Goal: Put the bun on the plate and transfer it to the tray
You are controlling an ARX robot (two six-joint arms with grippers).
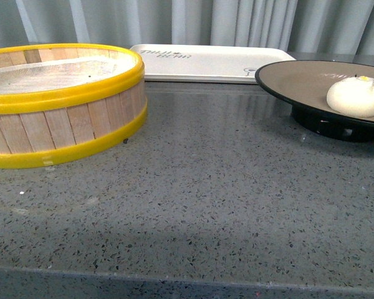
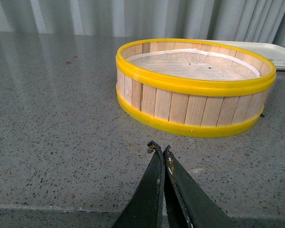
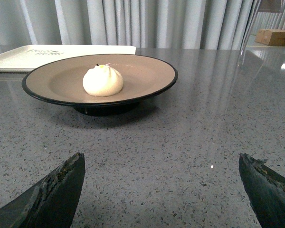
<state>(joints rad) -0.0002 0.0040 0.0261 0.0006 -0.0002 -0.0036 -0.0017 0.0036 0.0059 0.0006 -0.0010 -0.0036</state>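
My right end effector point(image 3: 160, 155) gapes wide facing the bun point(image 3: 102, 80) on the plate point(image 3: 147, 73); my left end effector point(image 2: 159, 147) is pinched together near the steamer basket point(image 2: 194, 107).

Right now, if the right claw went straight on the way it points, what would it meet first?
Probably the plate, with the bun on it, though it sits a little off the centre line of the open right claw. Only bare countertop lies between them.

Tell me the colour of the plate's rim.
Glossy black, on a plate that is brown-grey inside; right wrist view shows it best.
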